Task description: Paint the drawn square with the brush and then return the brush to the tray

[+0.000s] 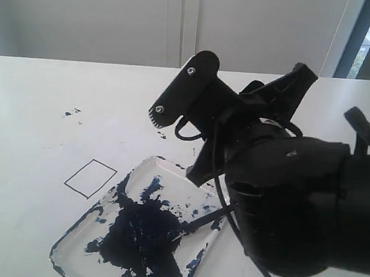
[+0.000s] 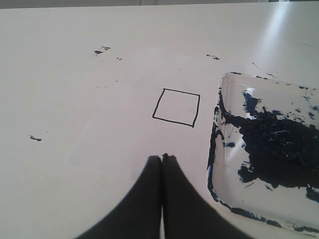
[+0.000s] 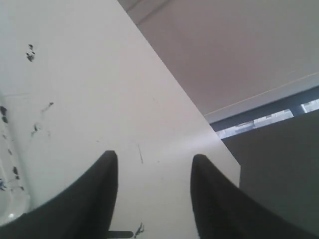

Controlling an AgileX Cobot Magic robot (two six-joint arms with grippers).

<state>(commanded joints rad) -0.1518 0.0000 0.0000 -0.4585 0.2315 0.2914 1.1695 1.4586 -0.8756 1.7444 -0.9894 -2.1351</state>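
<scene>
The drawn square [image 1: 90, 178] [image 2: 176, 107] is a blank black outline on the white paper, left of the tray [image 1: 145, 174] [image 2: 229, 164]. The clear tray holds a large dark blue-black paint blotch. The brush [image 1: 205, 220] lies slanted over the tray's right side, and its upper part is hidden behind my right arm [image 1: 295, 205]. My right gripper [image 3: 154, 157] is open, with the brush's end [image 3: 121, 234] low between its fingers and not touched by them. My left gripper [image 2: 162, 157] is shut and empty, held high and well back from the square.
Small paint specks [image 1: 71, 112] [image 2: 102, 50] dot the paper beyond the square. The tray's corner [image 3: 9, 211] shows beside my right fingers. The table's far edge [image 3: 199, 112] runs ahead of the right gripper, with a wall and window behind it.
</scene>
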